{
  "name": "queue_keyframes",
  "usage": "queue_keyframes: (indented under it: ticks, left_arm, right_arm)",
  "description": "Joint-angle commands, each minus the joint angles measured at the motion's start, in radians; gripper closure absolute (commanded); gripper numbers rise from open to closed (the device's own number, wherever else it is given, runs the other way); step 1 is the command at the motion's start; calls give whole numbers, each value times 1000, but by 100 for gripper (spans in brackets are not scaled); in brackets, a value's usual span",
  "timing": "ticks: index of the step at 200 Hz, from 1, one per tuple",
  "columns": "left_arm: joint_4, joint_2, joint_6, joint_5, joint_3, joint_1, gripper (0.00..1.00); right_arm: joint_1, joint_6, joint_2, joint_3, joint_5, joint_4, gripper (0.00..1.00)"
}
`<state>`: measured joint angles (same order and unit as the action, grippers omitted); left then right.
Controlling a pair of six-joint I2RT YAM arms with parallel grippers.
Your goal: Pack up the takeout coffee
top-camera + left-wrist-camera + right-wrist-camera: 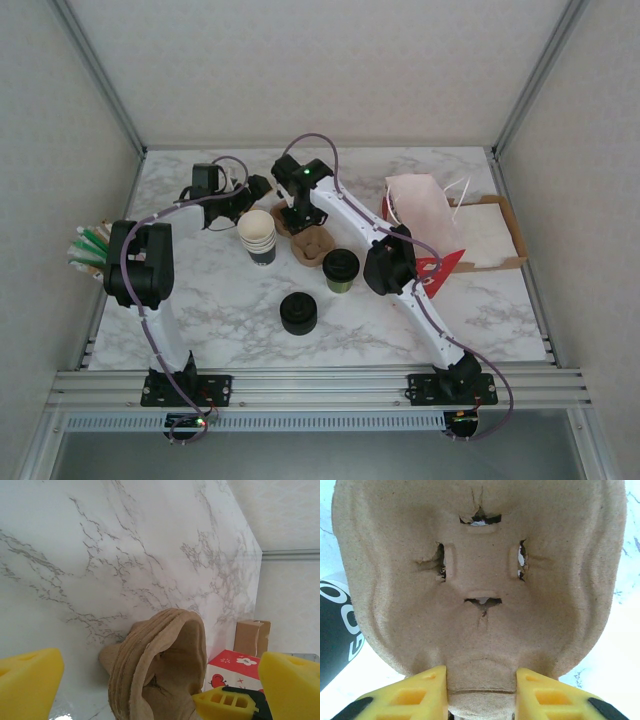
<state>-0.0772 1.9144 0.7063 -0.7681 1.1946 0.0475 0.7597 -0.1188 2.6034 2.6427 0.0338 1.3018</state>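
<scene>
At the left edge of the white marble-patterned table (220,300), a bundle of green and white straws (88,243) lies well apart from the work. The left claw (243,196) hangs over the far-left part of the table. Its yellow foam fingers (30,680) are spread wide with nothing between them, and it faces the brown moulded-pulp cup carrier (160,665) from the left. Near it stands a stack of lidless cream-rimmed paper cups (258,235).

Next comes the carrier, its long axis running from far to near and slightly rightwards. The right claw (296,218) sits at its middle. In the wrist view the claw's yellow fingers (415,695) press on either side of the carrier's narrow middle bridge, so it looks clamped on the carrier. Closer to the arm bases sits a squat black stack of lids (298,313).

The takeout coffee (340,268), a small dark olive paper cup with a round black plastic lid, stands upright just beside the carrier's near-right corner. From the right claw it lies toward the bases and to the right, with the carrier between them. The right arm is clearly the nearer one, but its claw is occupied. The cup's axis is vertical, so I judge it must be seated into a well from above.

Farther right are a white paper bag (420,210), a red printed carton (440,270) and a flat brown cardboard tray (500,235).
</scene>
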Motion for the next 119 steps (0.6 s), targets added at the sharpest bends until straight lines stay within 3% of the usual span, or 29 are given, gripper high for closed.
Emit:
queue_keyframes:
  ticks: [1,119]
  left_arm:
    - [-19,-43,-13,-32,-10,-9,0]
    - [-73,-43,25,-80,-12,-2,0]
  right_arm:
    - [6,-11,-16,33,15,21,68]
    - [-53,-62,-84,-26,-59,-12,74]
